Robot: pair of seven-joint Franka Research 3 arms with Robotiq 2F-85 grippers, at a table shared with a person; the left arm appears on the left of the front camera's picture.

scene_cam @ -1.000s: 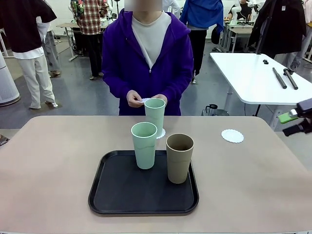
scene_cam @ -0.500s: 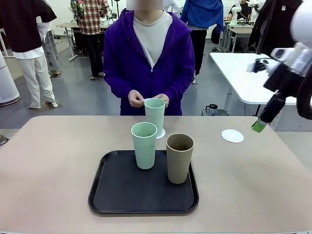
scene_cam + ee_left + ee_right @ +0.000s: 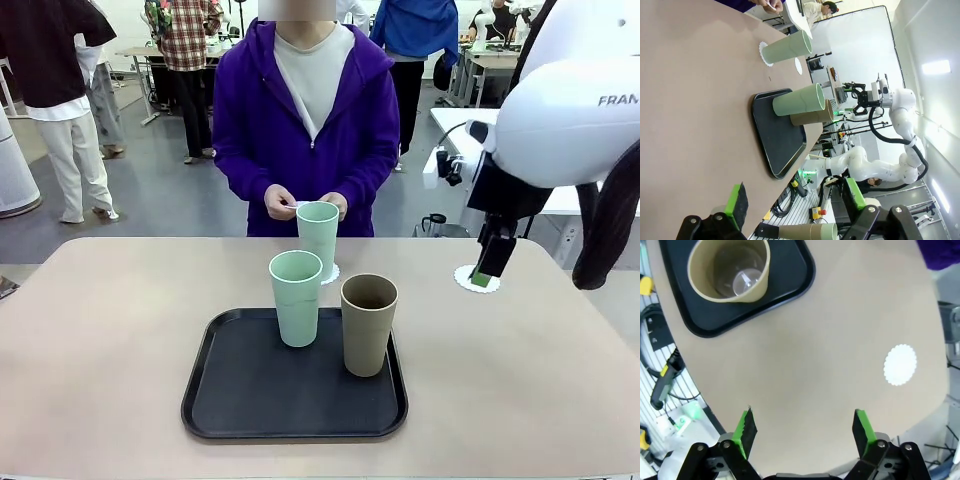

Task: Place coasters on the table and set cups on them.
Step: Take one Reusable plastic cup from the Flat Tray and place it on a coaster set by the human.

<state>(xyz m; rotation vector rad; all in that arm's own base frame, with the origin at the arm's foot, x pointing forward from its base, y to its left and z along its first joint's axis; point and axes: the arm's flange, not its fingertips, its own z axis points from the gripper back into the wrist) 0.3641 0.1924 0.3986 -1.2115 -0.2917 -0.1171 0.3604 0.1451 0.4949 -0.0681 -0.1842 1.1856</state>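
Beige table (image 3: 100,330), black tray (image 3: 240,400) centre; white table (image 3: 452,125), people (image 3: 300,110) behind. Right hand (image 3: 802,430) released near coaster (image 3: 900,365); left hand (image 3: 796,199) released.

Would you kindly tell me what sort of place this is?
Probably a robotics lab: a white robot arm over the beige table, a white table with dark tools behind, and people standing about an open floor.

1. A robotics lab in an open hall: a white robot arm (image 3: 570,100) works at the beige table (image 3: 100,330).
2. Beyond the table's far edge are a bare grey floor (image 3: 150,200), a white worktable (image 3: 465,135) and people standing about (image 3: 60,90).
3. Past its near edge hang loose cables (image 3: 655,322), beside what looks like a red stop button (image 3: 816,212).
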